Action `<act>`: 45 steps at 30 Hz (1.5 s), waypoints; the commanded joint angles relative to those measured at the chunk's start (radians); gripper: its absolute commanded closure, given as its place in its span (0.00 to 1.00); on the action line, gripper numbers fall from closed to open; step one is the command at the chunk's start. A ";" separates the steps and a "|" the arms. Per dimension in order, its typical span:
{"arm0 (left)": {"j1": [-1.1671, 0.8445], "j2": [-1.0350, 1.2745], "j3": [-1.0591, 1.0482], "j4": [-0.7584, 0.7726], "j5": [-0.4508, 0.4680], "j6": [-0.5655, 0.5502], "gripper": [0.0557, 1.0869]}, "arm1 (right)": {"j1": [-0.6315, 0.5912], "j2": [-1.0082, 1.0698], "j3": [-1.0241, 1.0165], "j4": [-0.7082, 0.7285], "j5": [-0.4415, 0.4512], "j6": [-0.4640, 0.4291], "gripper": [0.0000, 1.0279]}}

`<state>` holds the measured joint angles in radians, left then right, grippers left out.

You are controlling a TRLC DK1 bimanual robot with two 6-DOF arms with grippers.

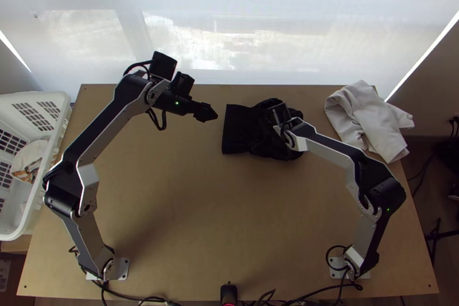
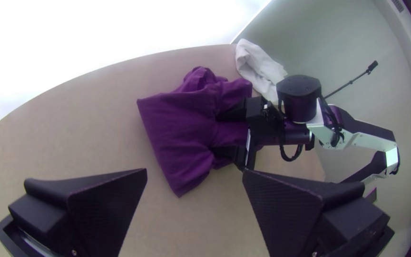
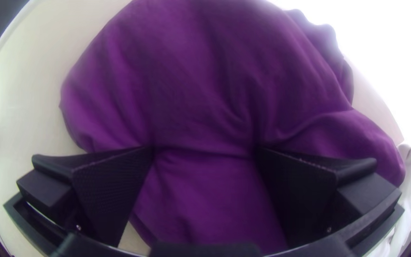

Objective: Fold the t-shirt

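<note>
Right gripper (image 3: 204, 148) fingers are spread apart over the dark purple t-shirt (image 1: 236, 129), with fabric seen between them but not pinched; the left gripper (image 2: 194, 170) is held near the shirt's flatter end, its fingers parted too. Toward the far side of the table (image 1: 172, 208), the t-shirt is laid as a fairly flat panel at one end and is bunched at the other, where the right gripper is set. If the fingers are closed there, several layers could be caught at once, and the whole bundle could be dragged instead of one layer being turned. The pale cloth (image 1: 367, 116), lying to the right of the bunched end, could be brushed if a sweep is carried wide. The straight edge (image 2: 161, 150) could be pulled askew, since it is pinned by neither gripper. Even the creases (image 3: 205, 153) between the right fingertips could be folded in as a lump if they are not smoothed out first.
</note>
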<state>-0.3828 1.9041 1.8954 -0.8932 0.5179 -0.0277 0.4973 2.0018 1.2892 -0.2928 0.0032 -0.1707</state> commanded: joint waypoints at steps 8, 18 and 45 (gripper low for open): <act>-0.011 0.062 0.031 -0.001 -0.004 0.014 0.05 | -0.040 -0.258 0.013 -0.017 0.007 0.000 0.05; 0.013 -0.045 -0.005 -0.036 -0.025 0.017 0.05 | 0.020 -0.446 -0.074 -0.082 0.007 -0.147 0.05; 0.030 -0.134 -0.087 -0.036 -0.078 0.023 0.05 | 0.228 -0.406 -0.453 0.250 0.089 -0.351 0.05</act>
<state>-0.3584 1.7805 1.8225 -0.9302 0.4431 -0.0105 0.7105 1.5120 0.8505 -0.1352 0.0631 -0.4969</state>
